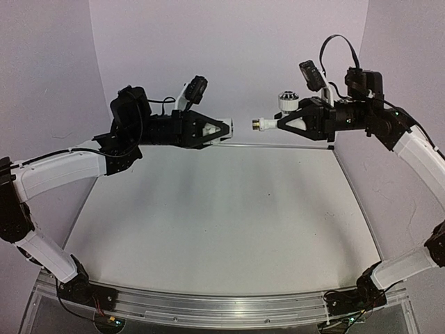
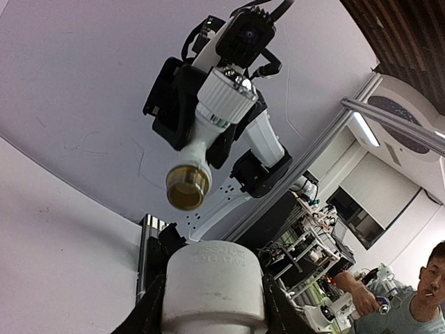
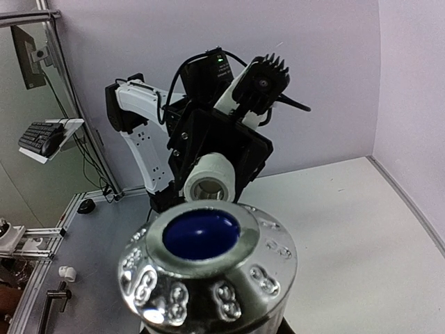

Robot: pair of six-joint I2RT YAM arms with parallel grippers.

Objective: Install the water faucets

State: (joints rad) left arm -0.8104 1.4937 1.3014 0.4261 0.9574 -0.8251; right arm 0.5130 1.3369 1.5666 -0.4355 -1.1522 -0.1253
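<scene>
Assembly halves are hanging above the tabletop (image 1: 222,209), one in each arm. The left end effector (image 1: 226,132) is clenching the short white fitting (image 1: 208,129) between its two fingers, the fitting's open mouth pointing toward the other arm (its bore is showing as a dark ring in the right wrist view). The right end effector (image 1: 278,124) is gripping the white tap (image 1: 270,124) by its body, so that the brass threaded end (image 1: 258,124) is projecting just beyond the fingertips toward the left arm, while the ribbed knob (image 1: 286,101) is standing upright above the fingers. The knob's blue-centred top is filling the lower part of the right wrist view. The brass end and the fitting are facing each other at about the same height, near but apart, with a clear gap showing between the two end effectors in the top view. Neither part is touching the tabletop; both arms are reaching inward from opposite sides.
</scene>
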